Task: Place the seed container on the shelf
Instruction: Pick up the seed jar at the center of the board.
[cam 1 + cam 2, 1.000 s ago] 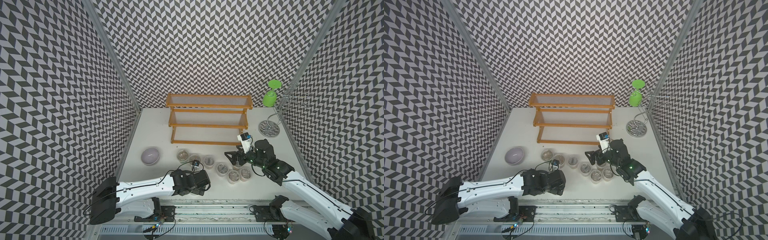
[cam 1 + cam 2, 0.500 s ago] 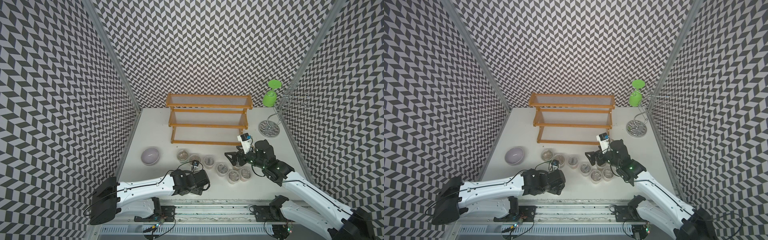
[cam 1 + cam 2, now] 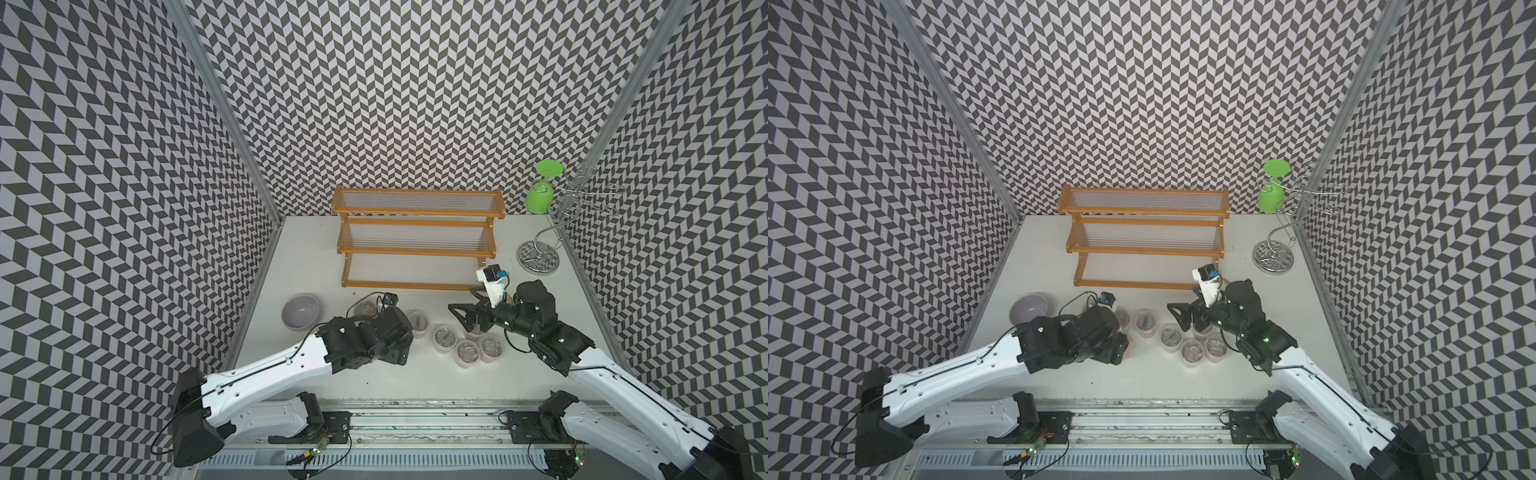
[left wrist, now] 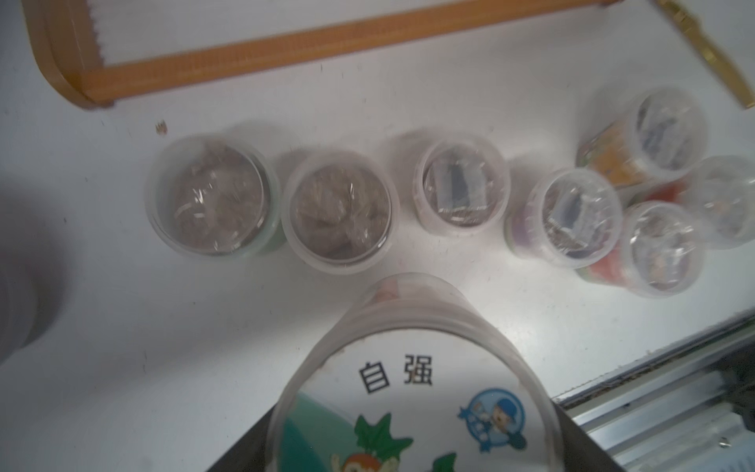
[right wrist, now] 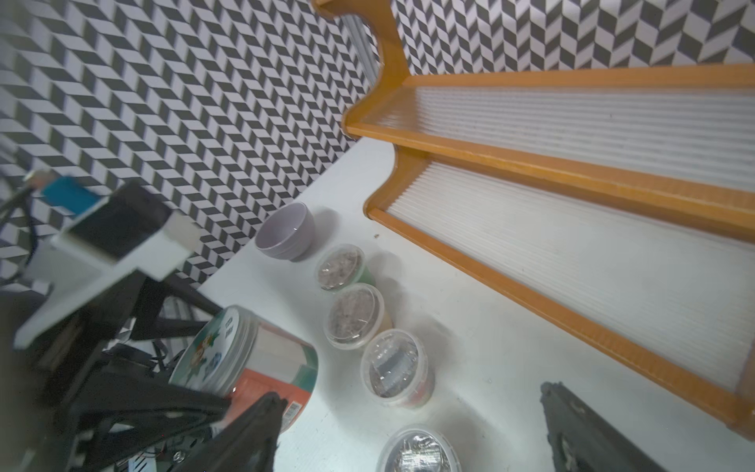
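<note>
The seed container (image 4: 408,388) is a clear round tub with a ribbed lid. Its top label is white and teal, with black Chinese characters, a green-leaved cartoon and a blue badge; its side is orange-red with a barcode. It sits tilted, clamped in the left gripper (image 3: 397,334), beside the other tubs (image 3: 444,336) and well short of the shelf (image 3: 415,252). The right gripper (image 3: 465,305) is spread wide.

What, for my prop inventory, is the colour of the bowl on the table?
Pale lilac-grey; the bowl shows best in the right wrist view.
</note>
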Robot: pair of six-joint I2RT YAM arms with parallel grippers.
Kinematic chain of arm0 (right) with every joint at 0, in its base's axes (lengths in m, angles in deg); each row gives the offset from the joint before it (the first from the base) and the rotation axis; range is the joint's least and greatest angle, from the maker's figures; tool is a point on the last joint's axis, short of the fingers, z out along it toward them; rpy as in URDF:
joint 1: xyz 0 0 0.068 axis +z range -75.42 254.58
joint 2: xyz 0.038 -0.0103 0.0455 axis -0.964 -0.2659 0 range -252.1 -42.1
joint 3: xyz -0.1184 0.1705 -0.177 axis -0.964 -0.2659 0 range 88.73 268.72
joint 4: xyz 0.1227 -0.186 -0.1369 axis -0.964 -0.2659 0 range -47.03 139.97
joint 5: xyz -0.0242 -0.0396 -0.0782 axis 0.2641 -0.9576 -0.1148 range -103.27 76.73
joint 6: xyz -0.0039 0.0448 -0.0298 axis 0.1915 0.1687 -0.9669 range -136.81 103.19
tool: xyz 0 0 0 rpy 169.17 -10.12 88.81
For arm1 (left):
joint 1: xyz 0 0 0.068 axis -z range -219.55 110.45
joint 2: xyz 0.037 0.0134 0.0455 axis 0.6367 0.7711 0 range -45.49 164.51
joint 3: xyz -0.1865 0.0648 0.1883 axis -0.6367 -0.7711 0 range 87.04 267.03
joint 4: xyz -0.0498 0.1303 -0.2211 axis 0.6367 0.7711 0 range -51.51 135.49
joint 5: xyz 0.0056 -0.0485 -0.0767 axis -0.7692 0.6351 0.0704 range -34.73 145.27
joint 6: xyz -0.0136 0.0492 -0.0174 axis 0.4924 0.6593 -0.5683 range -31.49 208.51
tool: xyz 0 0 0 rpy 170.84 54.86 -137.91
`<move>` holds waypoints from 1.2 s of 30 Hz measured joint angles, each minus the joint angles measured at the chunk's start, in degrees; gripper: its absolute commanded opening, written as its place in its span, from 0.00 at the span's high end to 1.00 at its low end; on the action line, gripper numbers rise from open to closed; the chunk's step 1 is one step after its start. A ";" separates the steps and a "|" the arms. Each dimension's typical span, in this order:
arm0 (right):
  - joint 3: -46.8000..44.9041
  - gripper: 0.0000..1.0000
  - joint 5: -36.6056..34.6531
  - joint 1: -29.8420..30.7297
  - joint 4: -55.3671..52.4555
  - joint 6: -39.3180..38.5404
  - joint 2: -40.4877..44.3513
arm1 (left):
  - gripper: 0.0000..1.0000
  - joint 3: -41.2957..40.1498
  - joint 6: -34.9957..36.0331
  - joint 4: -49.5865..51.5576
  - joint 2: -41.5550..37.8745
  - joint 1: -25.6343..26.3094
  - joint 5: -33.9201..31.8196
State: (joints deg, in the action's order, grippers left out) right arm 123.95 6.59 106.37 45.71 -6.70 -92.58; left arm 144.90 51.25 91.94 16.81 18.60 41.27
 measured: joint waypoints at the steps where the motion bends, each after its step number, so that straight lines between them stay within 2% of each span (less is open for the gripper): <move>1: -0.26 0.01 0.63 0.17 1.14 -0.37 0.63 | 0.39 1.75 1.97 0.09 -0.90 -2.32 1.36; 6: -1.86 0.02 4.02 2.82 6.49 -5.40 2.56 | 0.38 12.28 12.55 1.16 -0.70 -9.99 7.85; 11: -2.38 0.02 5.51 7.54 9.55 -14.58 2.25 | 0.38 25.38 23.82 3.96 6.58 -15.13 14.99; 14: -2.40 0.02 4.98 10.01 11.61 -20.85 1.62 | 0.37 32.70 30.18 7.21 12.41 -16.92 17.49; 20: -1.92 0.02 4.42 11.54 16.68 -30.42 -1.44 | 0.32 40.13 40.06 11.61 17.81 -17.44 21.27; 27: 0.81 0.01 3.69 11.56 21.88 -31.04 -8.70 | 0.32 44.59 45.18 14.19 20.33 -17.42 23.17; 36: 2.43 0.00 3.54 11.61 28.87 -27.87 -12.94 | 0.32 45.03 46.60 15.69 20.96 -17.42 24.20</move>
State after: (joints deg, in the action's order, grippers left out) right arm 126.37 10.13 117.98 74.59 -34.57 -105.52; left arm 189.93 97.85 107.63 37.78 1.18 65.47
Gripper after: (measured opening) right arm 0.993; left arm 0.869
